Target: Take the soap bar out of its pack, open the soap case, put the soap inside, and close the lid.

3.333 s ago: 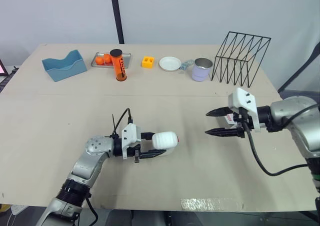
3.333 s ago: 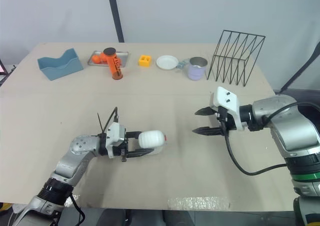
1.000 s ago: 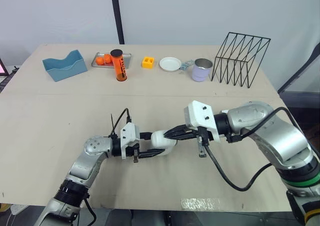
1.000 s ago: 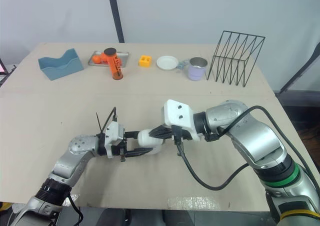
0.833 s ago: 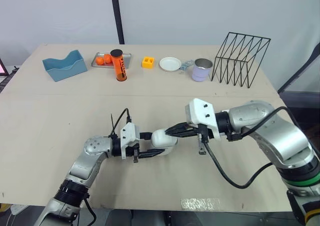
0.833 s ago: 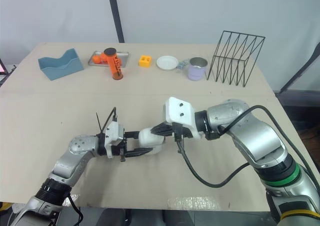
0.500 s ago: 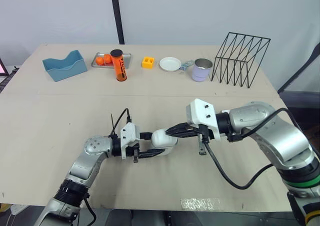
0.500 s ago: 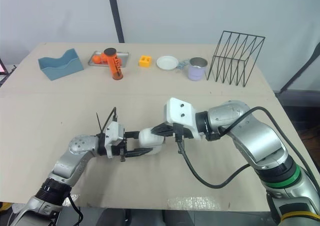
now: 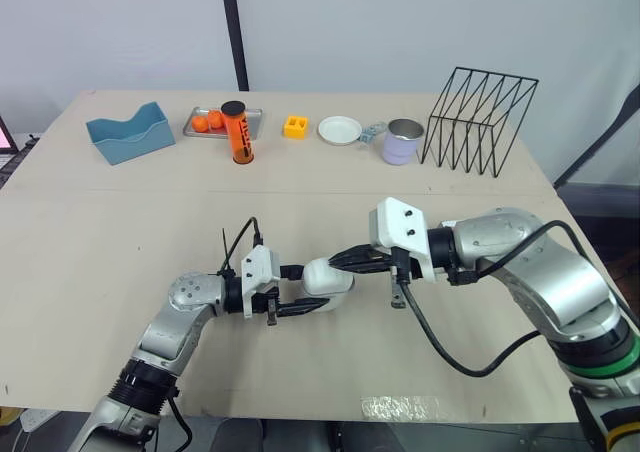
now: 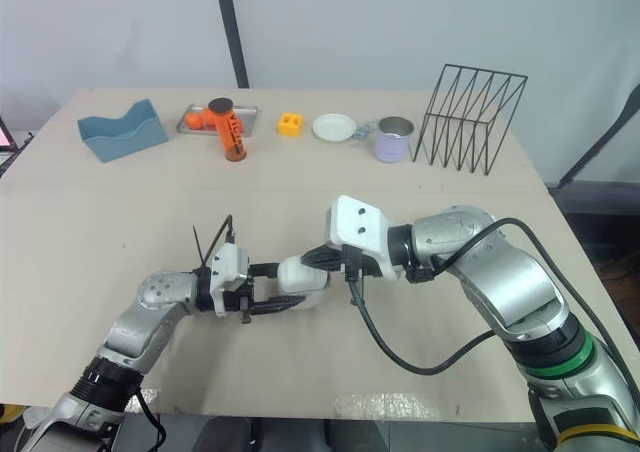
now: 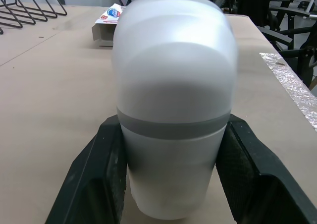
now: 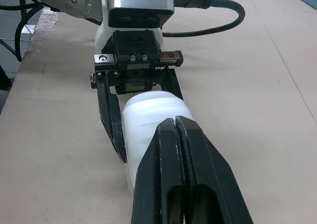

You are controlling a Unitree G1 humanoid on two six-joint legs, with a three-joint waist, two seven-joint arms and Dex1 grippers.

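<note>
My left end effector (image 9: 316,289) was clamped on the soap case (image 9: 328,277), a smooth white rounded shell held upright near the middle of the desk (image 9: 120,232). My left wrist view showed a grey band around it and, beyond it, the soap pack (image 11: 106,28) on the desk. My right end effector (image 12: 177,127) had its fingers together, tips on the case.

Soap case (image 10: 305,278) in left claw (image 10: 283,288), right claw (image 10: 319,258) touching
</note>
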